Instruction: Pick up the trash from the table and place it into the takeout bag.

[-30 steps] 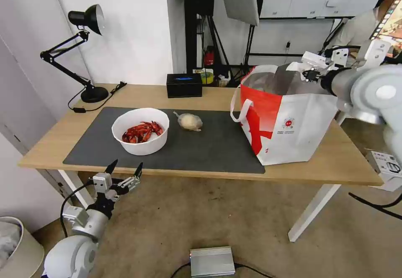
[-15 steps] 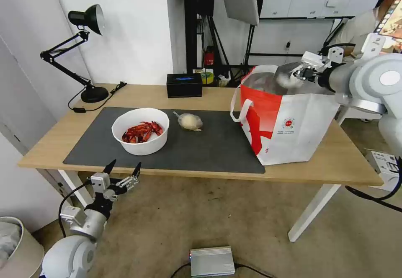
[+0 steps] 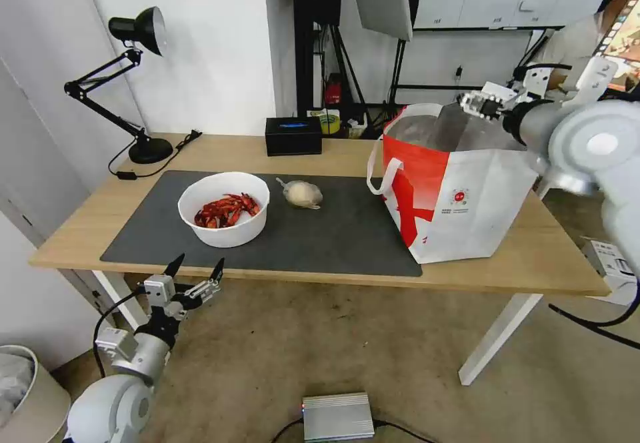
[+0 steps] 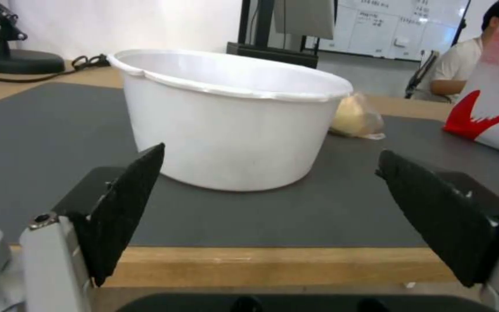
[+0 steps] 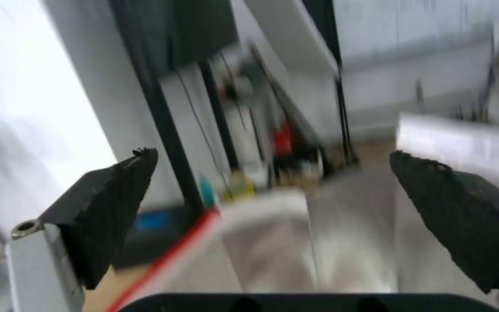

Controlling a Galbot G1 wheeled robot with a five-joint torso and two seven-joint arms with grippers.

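The white round bowl (image 3: 224,208) of red crayfish shells stands on the dark grey mat (image 3: 333,236), with the small clear bag holding a beige lump (image 3: 302,194) just to its right. The takeout bag (image 3: 460,189) stands open at the table's (image 3: 533,256) right end. My right gripper (image 3: 475,103) hovers open and empty over the bag's mouth; the right wrist view shows the silver lining (image 5: 319,242) below the right gripper (image 5: 273,154). My left gripper (image 3: 195,271) is open, just in front of the table's front edge. In the left wrist view the left gripper (image 4: 271,154) faces the bowl (image 4: 226,117).
A black desk lamp (image 3: 137,89) stands at the table's back left with its cord on the wood. A black box (image 3: 293,135) sits at the back edge. A metal unit (image 3: 337,416) lies on the floor in front, and a pale bin (image 3: 27,396) stands at the lower left.
My right gripper has risen a little above the takeout bag's mouth. A blurred white lump seen at its fingers half a second ago is gone. The left arm has barely moved.
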